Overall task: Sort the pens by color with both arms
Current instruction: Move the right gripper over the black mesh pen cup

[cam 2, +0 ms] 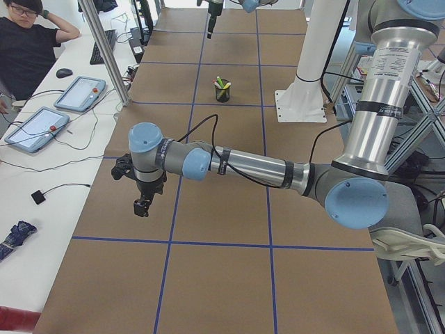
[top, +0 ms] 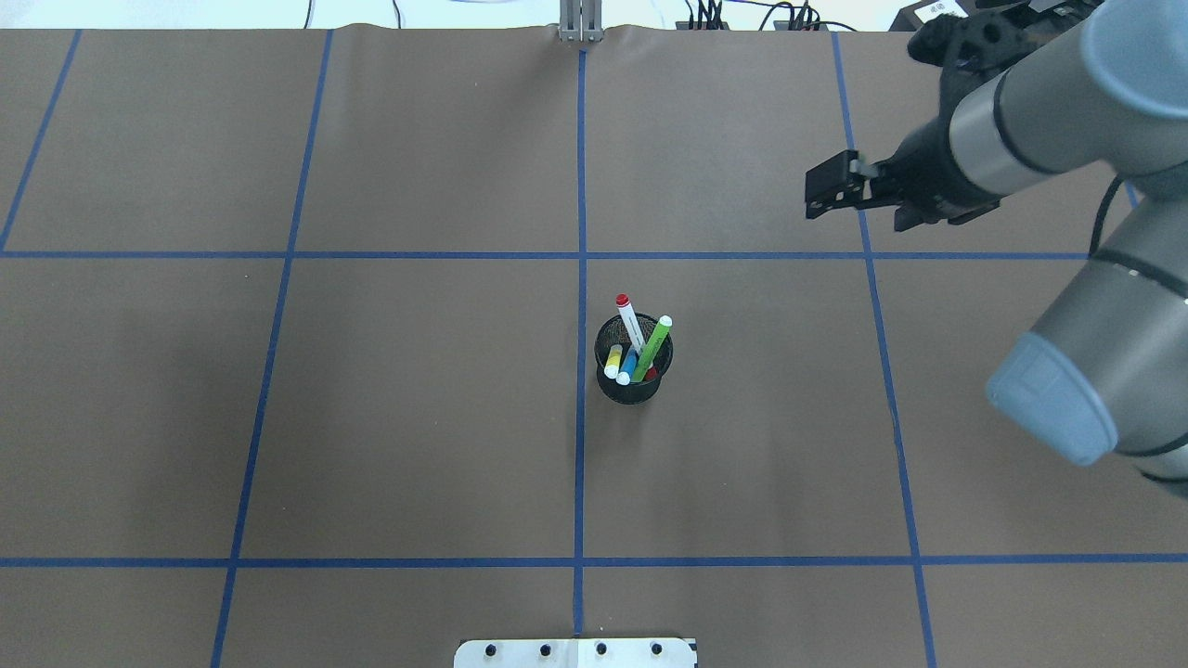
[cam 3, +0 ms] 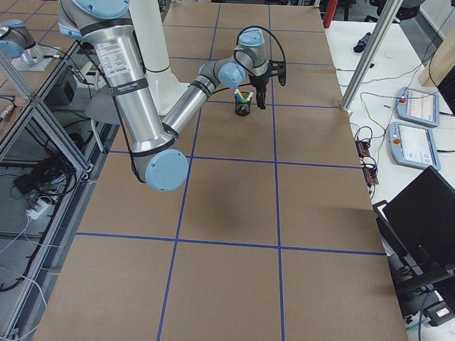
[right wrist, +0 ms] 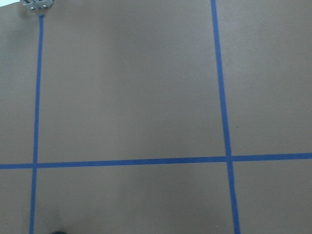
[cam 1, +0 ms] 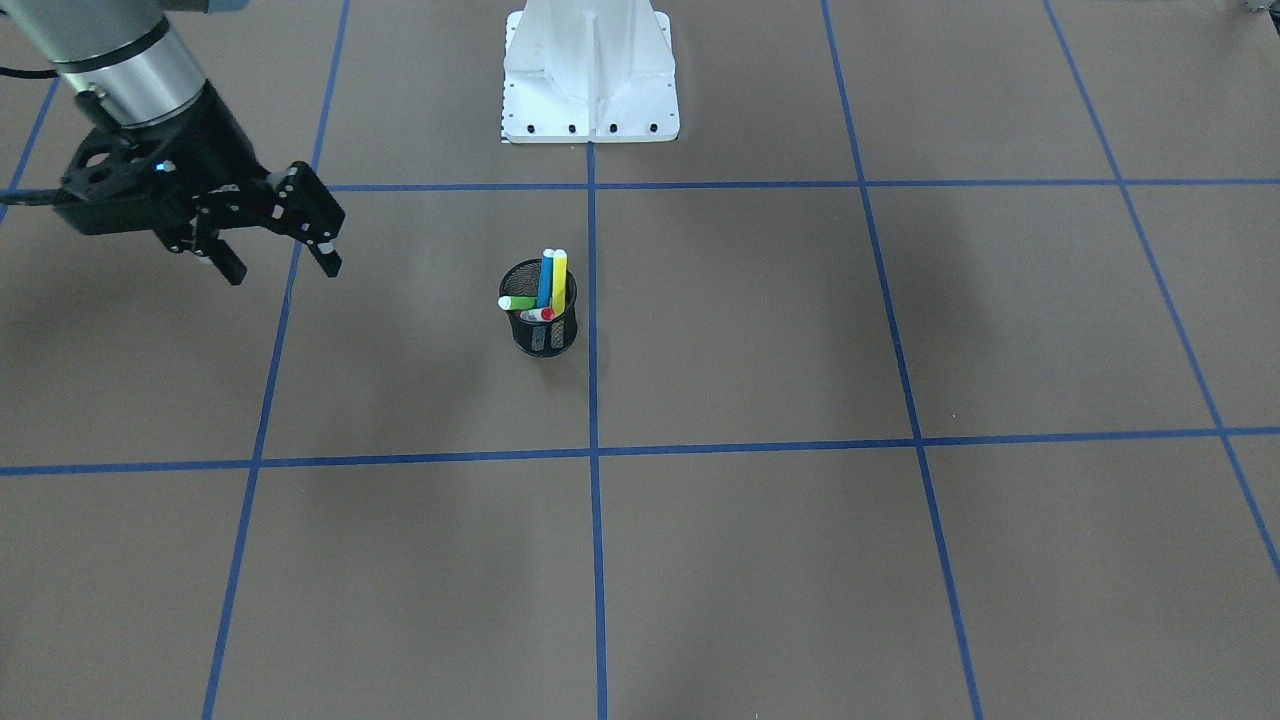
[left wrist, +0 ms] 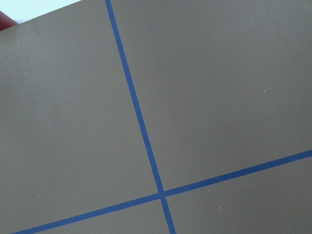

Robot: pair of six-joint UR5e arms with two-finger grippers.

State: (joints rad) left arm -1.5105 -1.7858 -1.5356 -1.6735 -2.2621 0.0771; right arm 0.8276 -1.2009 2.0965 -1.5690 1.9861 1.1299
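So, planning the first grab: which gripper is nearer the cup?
Right. The right gripper hovers to the cup's right and beyond it; the left gripper hangs far off near the table's left end, outside the overhead view.

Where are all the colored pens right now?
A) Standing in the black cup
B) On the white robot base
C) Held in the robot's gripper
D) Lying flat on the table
A: the blue pen, yellow pen, green pen and red-capped pen all stand inside the black mesh cup, while the right gripper is open and holds nothing.
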